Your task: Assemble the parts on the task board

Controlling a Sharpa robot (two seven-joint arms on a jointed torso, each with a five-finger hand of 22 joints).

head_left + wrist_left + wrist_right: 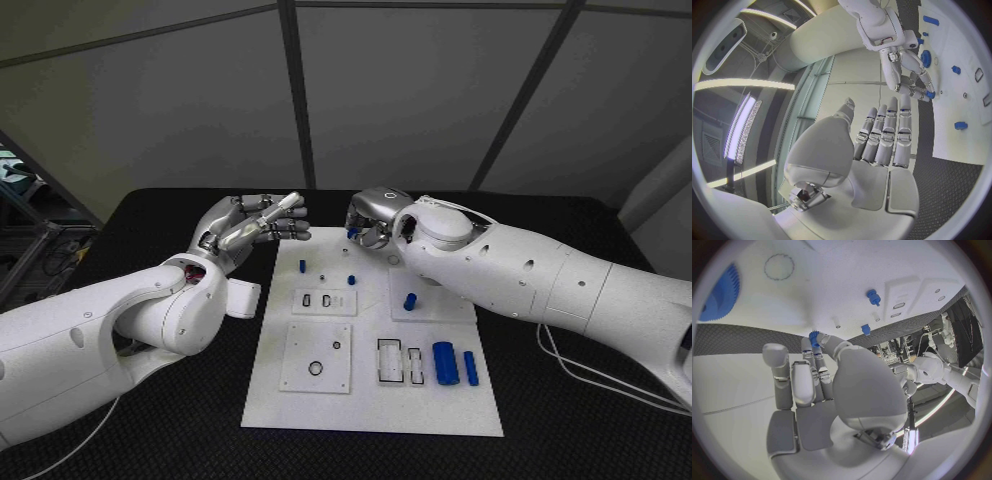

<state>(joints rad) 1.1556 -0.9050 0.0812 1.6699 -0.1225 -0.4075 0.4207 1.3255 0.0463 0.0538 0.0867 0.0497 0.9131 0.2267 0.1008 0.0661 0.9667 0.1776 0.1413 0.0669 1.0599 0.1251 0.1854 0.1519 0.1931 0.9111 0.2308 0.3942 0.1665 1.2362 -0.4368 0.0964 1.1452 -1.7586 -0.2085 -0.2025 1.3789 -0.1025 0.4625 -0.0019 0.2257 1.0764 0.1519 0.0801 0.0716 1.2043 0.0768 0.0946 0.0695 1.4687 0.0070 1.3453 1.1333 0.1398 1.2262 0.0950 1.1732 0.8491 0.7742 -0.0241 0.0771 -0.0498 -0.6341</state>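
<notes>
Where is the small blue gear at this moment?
In the right wrist view, the gear is pinched in the right hand, above the board's far end.

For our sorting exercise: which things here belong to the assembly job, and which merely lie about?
Belonging to the job:
white task board
small blue gear pinched by right hand
large blue cylinder
slim blue bar
small blue peg

Lying about:
black table

Two white arms of smooth, rounded shells, each ending in a silver many-fingered hand: left hand (257, 222), right hand (372, 219). The fingers (887, 135) are built of segmented metallic links, the palms of pale plates. Thin white cables (599, 375) trail from the right arm (small round screw recesses dot its shell).
</notes>
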